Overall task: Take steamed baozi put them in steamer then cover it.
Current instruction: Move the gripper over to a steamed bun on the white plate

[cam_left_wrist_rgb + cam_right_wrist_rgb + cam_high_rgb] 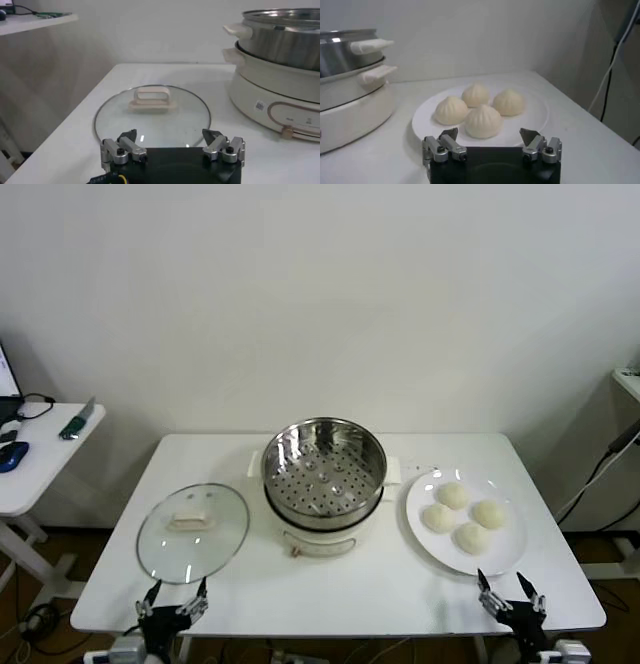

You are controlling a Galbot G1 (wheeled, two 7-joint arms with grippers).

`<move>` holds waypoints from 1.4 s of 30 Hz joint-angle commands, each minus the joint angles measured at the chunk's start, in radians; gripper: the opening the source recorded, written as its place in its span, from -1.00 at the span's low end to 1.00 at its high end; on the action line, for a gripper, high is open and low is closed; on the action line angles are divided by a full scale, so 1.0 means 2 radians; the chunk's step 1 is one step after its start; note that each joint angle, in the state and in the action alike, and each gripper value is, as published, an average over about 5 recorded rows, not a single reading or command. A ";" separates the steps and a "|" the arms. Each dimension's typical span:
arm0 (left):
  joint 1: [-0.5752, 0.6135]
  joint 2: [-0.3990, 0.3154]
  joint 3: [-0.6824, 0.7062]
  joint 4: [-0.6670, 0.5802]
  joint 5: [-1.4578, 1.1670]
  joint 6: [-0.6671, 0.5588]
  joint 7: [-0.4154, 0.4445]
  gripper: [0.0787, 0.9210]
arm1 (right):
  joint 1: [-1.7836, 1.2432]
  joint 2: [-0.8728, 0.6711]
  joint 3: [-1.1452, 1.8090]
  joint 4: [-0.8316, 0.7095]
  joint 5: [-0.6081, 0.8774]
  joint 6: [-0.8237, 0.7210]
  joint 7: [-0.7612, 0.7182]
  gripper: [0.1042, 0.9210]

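Observation:
Several cream-white baozi [463, 515] lie on a white plate [508, 552] at the table's right; they also show in the right wrist view [482, 120]. The shiny steamer [323, 472] stands uncovered and empty on its white pot base [318, 539] at the table's middle. The glass cover [193, 531] with a whitish handle [150, 98] lies flat at the left. My left gripper [172, 602] is open and empty at the front edge, just before the cover. My right gripper [511, 597] is open and empty at the front edge, just before the plate.
A white side table [30, 454] with a blue mouse and small items stands at the far left. A cable [600, 469] hangs at the far right. A white wall is behind the table.

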 commanded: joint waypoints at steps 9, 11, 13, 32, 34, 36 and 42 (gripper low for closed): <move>-0.003 0.001 0.002 0.002 0.001 -0.002 0.000 0.77 | 0.167 -0.044 -0.002 -0.008 -0.054 -0.094 0.022 0.76; -0.004 0.001 0.003 0.003 0.001 -0.003 0.000 0.77 | 0.217 -0.068 -0.016 -0.024 -0.058 -0.111 0.013 0.76; -0.005 0.001 0.004 0.004 0.001 -0.003 0.001 0.77 | 0.258 -0.095 -0.039 -0.045 -0.062 -0.119 0.003 0.76; 0.004 0.000 0.006 0.006 0.005 -0.013 0.000 0.77 | 0.642 -0.359 -0.463 -0.246 -0.242 -0.048 -0.371 0.76; 0.006 0.000 0.006 0.006 0.007 -0.015 0.000 0.77 | 0.696 -0.370 -0.521 -0.257 -0.242 -0.032 -0.428 0.76; 0.009 0.000 0.006 0.006 0.008 -0.017 -0.001 0.77 | 0.757 -0.374 -0.590 -0.270 -0.241 -0.018 -0.474 0.76; 0.014 -0.001 0.006 0.005 0.010 -0.021 -0.002 0.77 | 0.924 -0.347 -0.785 -0.320 -0.224 -0.004 -0.552 0.76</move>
